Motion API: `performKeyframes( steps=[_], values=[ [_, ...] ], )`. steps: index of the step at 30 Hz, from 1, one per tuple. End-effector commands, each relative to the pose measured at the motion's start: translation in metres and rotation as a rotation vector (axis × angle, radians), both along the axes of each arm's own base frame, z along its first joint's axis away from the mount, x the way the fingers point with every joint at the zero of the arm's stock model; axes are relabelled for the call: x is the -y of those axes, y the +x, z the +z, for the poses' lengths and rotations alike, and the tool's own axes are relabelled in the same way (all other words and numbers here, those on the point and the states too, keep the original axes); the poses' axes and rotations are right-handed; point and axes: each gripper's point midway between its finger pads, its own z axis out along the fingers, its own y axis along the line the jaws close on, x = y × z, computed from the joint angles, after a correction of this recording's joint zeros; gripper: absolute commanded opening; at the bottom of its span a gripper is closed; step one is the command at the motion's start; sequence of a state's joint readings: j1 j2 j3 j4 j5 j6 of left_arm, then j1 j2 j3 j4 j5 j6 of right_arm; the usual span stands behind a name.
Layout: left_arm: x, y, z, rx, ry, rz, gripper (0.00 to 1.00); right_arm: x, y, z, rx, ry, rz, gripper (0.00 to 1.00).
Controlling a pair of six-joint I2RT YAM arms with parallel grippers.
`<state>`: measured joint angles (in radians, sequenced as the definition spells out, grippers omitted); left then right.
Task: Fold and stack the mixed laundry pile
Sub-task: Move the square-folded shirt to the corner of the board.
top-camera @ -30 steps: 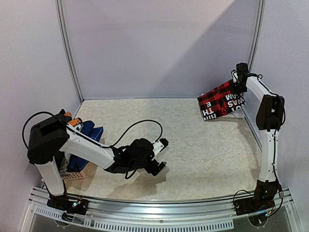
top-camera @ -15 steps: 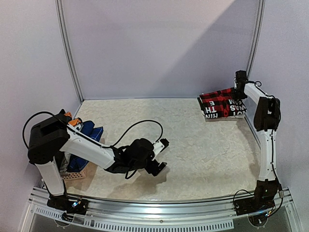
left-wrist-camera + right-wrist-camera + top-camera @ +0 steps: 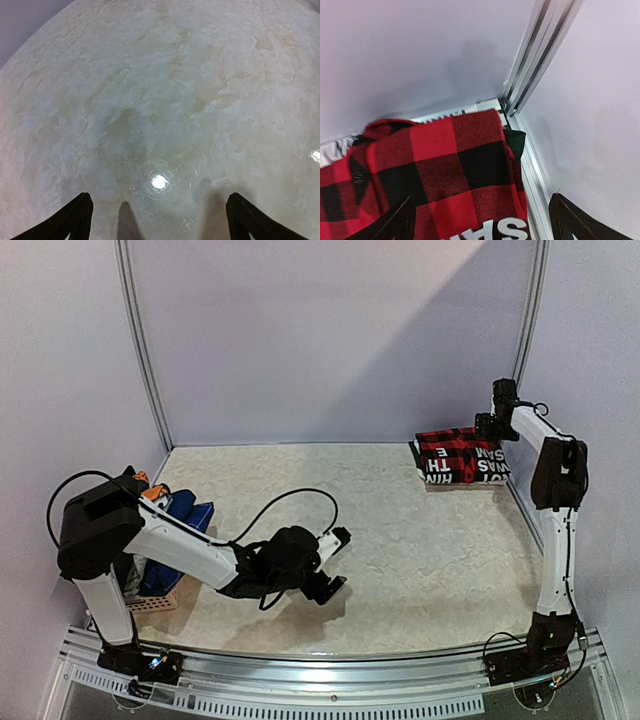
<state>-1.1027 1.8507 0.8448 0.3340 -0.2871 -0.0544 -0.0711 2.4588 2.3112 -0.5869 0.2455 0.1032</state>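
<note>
Shirt (image 3: 460,457): red-black plaid with white lettering, folded flat at the far right corner of the desk (image 3: 420,560).
Shirt, long axis: left to right, roughly along the back wall (image 3: 330,340). One short end is near the corner post (image 3: 535,55).
Shirt, facing: plain plaid half toward the wall, lettered half toward the near edge.
Green piece (image 3: 516,141): a dark corner shows from under the shirt's right end, beside the post.
Right pincer (image 3: 482,197): directly above the shirt's right end. Fingers spread wide, one tip to each side, with cloth seen between them and none pinched.
Left pincer (image 3: 160,196): low over bare desk, near-centre left, well apart from the shirt. Fingers spread, with nothing between them.
Blue pieces (image 3: 185,515): heaped in the basket (image 3: 152,603) at the near left, partly hidden by the left arm.
</note>
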Motion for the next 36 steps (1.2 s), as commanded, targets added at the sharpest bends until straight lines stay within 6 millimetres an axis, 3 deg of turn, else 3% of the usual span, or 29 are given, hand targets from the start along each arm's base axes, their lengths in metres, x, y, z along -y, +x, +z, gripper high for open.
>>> performKeyframes(
  steps=[1, 4, 10, 12, 14, 16, 20, 28, 36],
  values=[
    [0.001, 0.005, 0.002, -0.012, -0.017, 0.007, 0.94, -0.014, -0.016, 0.06, 0.075, 0.058, 0.007, 0.94],
    [0.002, 0.005, 0.003, -0.015, -0.021, 0.006, 0.95, -0.032, -0.029, 0.057, 0.047, 0.083, 0.045, 0.93],
    [0.002, 0.004, 0.002, -0.026, -0.017, 0.008, 0.94, -0.06, -0.078, 0.009, -0.085, 0.147, 0.085, 0.85],
    [0.002, 0.004, 0.003, -0.03, -0.016, 0.007, 0.94, -0.067, -0.096, 0.001, -0.104, 0.175, 0.1, 0.82],
    [0.003, 0.003, 0.003, -0.035, -0.022, 0.005, 0.94, -0.093, -0.112, -0.007, -0.123, 0.194, 0.153, 0.8],
    [0.004, 0.002, 0.003, -0.04, -0.027, 0.002, 0.94, -0.105, -0.125, -0.019, -0.16, 0.197, 0.187, 0.78],
    [0.006, 0.002, 0.004, -0.049, -0.028, 0.0, 0.94, -0.118, -0.148, -0.044, -0.242, 0.211, 0.209, 0.72],
    [0.006, 0.008, 0.014, -0.023, -0.058, 0.034, 0.93, -0.131, -0.168, -0.076, -0.36, 0.222, 0.218, 0.68],
    [0.006, 0.017, 0.026, 0.018, -0.085, 0.063, 0.92, -0.131, -0.172, -0.101, -0.451, 0.217, 0.205, 0.67]
  ],
)
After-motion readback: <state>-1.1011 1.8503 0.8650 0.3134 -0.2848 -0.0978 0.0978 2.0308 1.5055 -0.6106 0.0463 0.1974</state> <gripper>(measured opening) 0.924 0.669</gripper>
